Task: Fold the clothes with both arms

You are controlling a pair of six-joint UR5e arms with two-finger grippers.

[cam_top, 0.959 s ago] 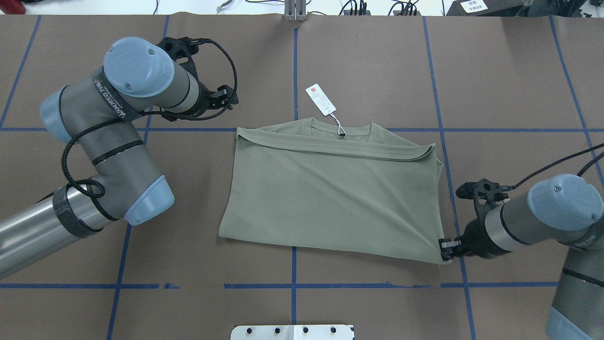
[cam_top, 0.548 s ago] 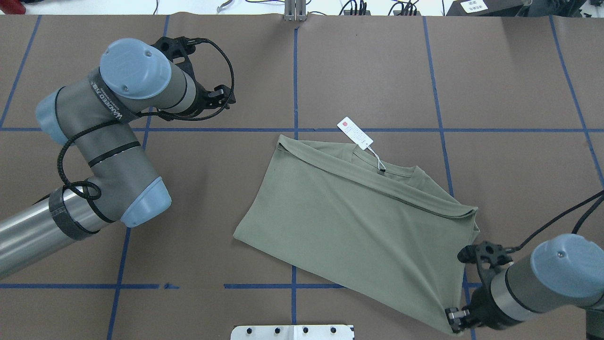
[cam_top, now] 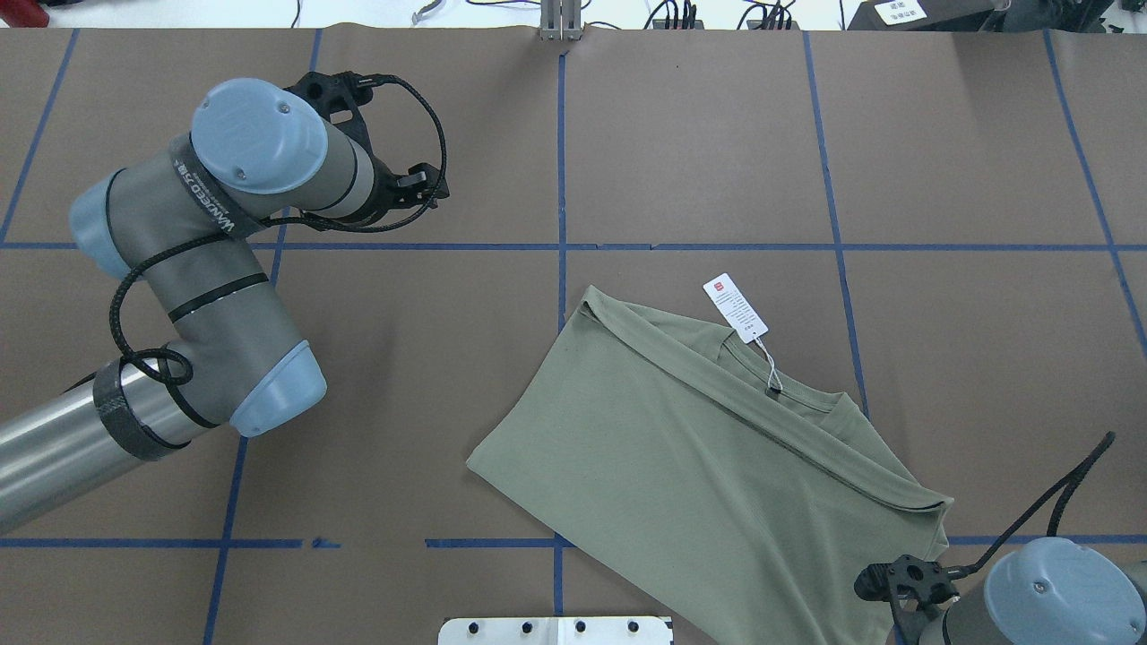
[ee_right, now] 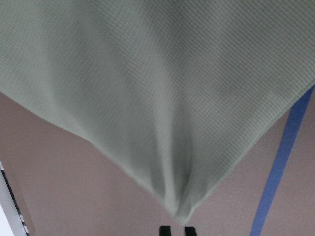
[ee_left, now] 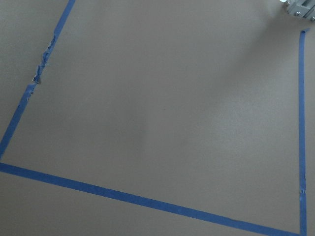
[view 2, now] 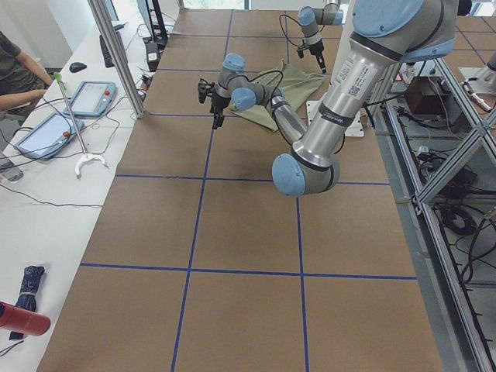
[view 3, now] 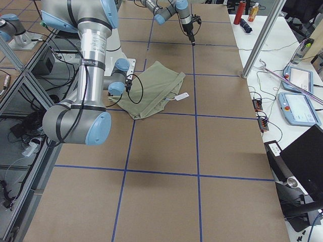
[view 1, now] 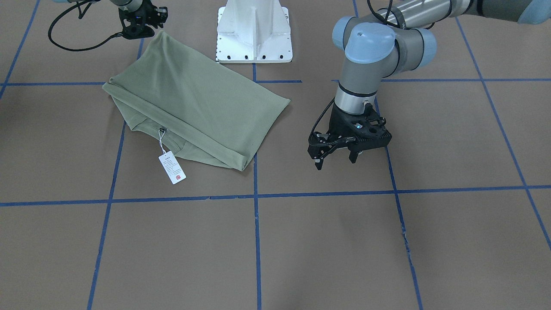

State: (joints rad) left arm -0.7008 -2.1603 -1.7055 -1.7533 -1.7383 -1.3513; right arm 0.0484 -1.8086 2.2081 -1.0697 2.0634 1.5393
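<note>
At near-right corner, shirt (cam_top: pixel 699 466) just released by right gripper (ee_right: pixel 177 228) — likely limp, light; corners best gripped — left gripper (view 1: pixel 336 160) parted, empty.

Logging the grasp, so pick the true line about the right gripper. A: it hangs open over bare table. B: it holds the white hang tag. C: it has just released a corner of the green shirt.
C: in the right wrist view the shirt bunches to a point at the right gripper, which has just released that corner.
</note>
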